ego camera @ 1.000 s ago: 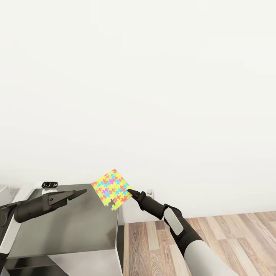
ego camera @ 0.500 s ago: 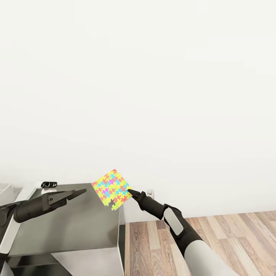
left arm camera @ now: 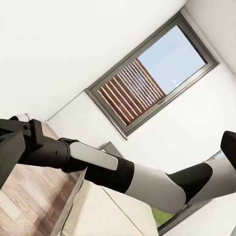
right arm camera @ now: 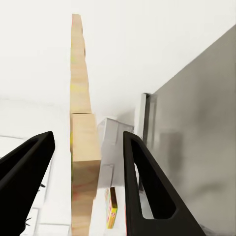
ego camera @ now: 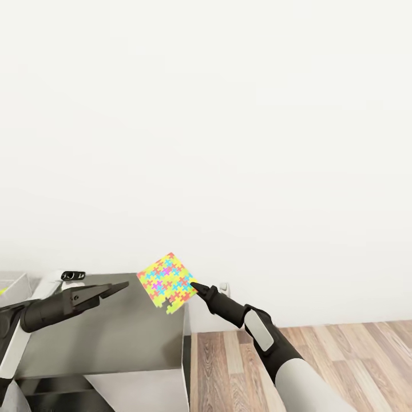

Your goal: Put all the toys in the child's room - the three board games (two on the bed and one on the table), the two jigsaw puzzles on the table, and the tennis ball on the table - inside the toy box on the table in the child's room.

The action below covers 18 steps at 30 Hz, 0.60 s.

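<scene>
Multicoloured jigsaw puzzle [ego camera: 167,282] x1, right gripper [ego camera: 193,285] pinching.

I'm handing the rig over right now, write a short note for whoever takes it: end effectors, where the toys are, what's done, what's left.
Right end effector: holds a jigsaw puzzle by its edge, tilted in the air over the far corner of the dark grey table. The right wrist view shows the sheet edge-on between the fingers, which look spread.
Left end effector: above the table, nothing in it; open or shut cannot be told.
Toy box: a pale tray corner at the head view's left edge may be it.
Done: one puzzle picked up.
Left: carry this puzzle to the toy box and drop it in, then fetch the other toys.
</scene>
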Available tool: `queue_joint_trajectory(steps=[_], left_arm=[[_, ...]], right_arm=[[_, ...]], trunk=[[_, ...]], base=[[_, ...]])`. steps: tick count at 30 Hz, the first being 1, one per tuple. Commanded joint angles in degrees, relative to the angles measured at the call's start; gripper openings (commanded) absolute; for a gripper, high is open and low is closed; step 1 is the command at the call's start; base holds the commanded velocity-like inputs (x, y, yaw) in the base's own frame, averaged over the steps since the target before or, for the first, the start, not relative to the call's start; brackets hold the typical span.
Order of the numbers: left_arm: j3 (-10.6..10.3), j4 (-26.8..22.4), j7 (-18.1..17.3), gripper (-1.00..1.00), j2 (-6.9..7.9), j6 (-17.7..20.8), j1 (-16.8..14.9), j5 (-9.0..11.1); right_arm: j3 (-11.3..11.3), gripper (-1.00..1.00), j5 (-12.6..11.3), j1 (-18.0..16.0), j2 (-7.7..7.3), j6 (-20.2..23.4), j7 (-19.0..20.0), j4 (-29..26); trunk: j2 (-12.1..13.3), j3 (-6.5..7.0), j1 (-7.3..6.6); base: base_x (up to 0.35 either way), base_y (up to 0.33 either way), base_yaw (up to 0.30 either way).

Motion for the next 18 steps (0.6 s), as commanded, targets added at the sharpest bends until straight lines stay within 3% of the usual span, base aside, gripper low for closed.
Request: queue_joint_trajectory(steps=[1,7,18], left_arm=[[0.0,0.0,-0.2,1.00,0.01,0.6,-0.1,0.0],[0.1,0.0,-0.2,1.00,0.01,0.6,-0.1,0.0],[0.2,0.0,-0.2,1.00,0.01,0.6,-0.1,0.0]], right_arm=[[0.0,-1.00,-0.4,0.0,0.00,0.4,-0.1,0.0],[0.0,-1.00,-0.4,0.0,0.00,0.4,-0.1,0.0],[0.0,-1.00,-0.4,0.0,0.00,0.4,-0.1,0.0]], trunk=[[-0.1,-0.08,0.04],[-0.1,0.12,0.04],[-0.1,0.16,0.04]], base=[[0.000,0.002,0.203],[0.000,0.001,0.184],[0.000,0.000,0.020]])
